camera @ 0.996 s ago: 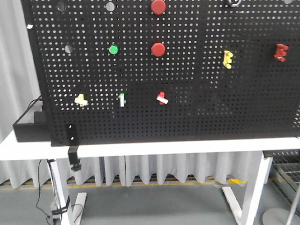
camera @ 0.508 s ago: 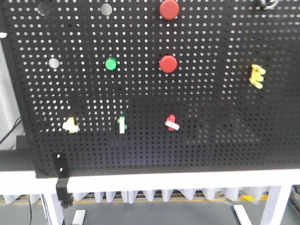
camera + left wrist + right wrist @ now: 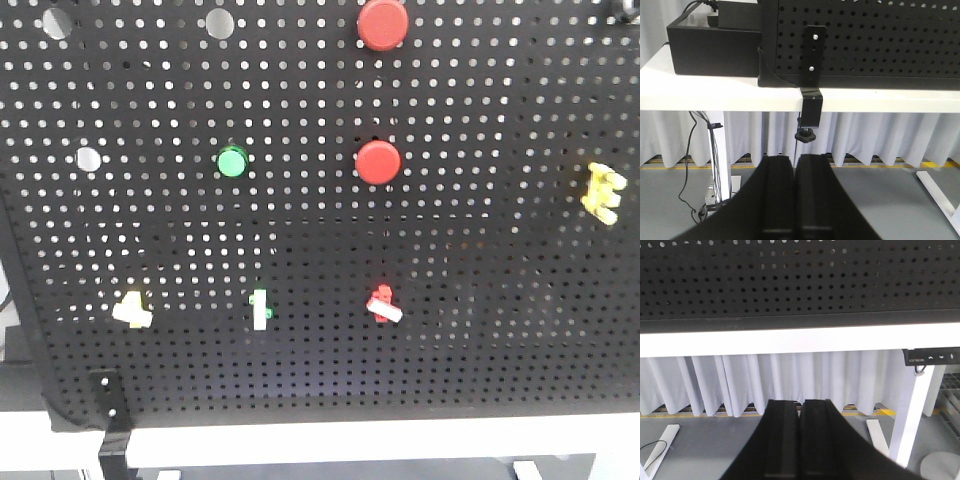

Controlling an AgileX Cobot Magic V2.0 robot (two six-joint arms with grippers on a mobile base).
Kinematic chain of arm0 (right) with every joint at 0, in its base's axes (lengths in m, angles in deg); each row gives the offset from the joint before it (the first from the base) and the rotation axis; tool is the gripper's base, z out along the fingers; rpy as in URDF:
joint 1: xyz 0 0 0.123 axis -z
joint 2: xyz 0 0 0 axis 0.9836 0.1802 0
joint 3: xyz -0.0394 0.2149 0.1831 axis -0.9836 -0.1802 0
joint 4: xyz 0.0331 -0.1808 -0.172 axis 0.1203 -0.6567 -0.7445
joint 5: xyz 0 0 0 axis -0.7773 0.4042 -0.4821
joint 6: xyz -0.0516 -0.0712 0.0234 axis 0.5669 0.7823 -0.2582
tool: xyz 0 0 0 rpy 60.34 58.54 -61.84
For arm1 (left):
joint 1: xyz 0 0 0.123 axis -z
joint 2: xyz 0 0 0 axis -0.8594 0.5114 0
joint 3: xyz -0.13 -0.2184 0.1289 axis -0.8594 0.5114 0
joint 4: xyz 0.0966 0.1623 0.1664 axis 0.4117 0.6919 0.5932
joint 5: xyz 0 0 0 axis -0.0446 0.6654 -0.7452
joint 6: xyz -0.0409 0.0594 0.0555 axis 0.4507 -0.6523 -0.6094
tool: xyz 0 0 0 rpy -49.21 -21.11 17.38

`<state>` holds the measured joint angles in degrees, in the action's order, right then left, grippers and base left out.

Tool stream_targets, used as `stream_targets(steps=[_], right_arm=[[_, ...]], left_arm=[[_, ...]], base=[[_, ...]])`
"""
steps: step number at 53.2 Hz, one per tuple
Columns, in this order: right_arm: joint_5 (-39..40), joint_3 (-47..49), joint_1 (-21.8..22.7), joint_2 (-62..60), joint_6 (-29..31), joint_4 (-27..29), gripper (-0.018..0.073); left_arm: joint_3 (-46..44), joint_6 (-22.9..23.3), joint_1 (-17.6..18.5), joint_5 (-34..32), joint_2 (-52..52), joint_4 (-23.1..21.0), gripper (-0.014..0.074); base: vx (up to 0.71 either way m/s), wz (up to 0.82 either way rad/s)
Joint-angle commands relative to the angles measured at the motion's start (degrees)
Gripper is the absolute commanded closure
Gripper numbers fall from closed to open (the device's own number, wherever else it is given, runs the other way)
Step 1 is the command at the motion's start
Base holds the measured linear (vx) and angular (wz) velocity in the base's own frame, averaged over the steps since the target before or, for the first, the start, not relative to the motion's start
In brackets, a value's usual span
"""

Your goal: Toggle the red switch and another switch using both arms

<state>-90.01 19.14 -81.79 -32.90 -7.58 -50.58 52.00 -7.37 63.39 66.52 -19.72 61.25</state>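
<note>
Black pegboard (image 3: 480, 330) stands upright on the white table (image 3: 715, 92), filling the front view. A bracket clamp (image 3: 812, 100) pins its lower left corner to the table edge.

Neither arm shows in the front view. Both wrist views look at the table edge from low down, so both are well apart from the switches. Left gripper (image 3: 796, 159): fingers pressed together, nothing between them. Right gripper (image 3: 801, 404): same, closed and empty.

Two big round red push-buttons (image 3: 378, 162) sit upper middle and a green button (image 3: 232, 161) to their left. Not targets.

Bottom row, left to right:
- pale-yellow switch (image 3: 132, 308), far left, white lever
- white-and-green switch (image 3: 260, 308), skip it
- red switch (image 3: 384, 303), right under the lower push-button, white lever tip angled down to the right

Handling, my read: rigid plastic toggles, probably light with a snap detent. No grasp needed. Closed fingertips should do as a pusher, contacting the white lever near its tip for leverage. The levers are tiny, so an off-centre fingertip could skid off. The clamped board should take the push, though I can't see a clamp on the right.
</note>
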Motion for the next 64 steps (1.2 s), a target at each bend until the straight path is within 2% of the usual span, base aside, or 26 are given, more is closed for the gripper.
stream_targets(steps=[1,31,42,64], right_arm=[[4.73,-0.29,0.36,-0.54,0.30,-0.57,0.0566],[4.73,-0.29,0.36,-0.54,0.30,-0.57,0.0566],[4.73,-0.29,0.36,-0.54,0.30,-0.57,0.0566],[5.78,-0.29,0.36,-0.54,0.30,-0.57,0.0566]], left_arm=[[1.11,0.33,-0.09,-4.56,-0.49,-0.26,0.0594],[1.05,0.33,-0.09,-4.61,-0.49,-0.19,0.0594],[1.06,-1.52,-0.09,-4.81,-0.49,5.39,0.0594],[1.06,-1.52,-0.09,-4.97,-0.49,5.34,0.0594]], base=[[0.10,0.01],[0.05,0.02],[0.00,0.00],[0.00,0.00]])
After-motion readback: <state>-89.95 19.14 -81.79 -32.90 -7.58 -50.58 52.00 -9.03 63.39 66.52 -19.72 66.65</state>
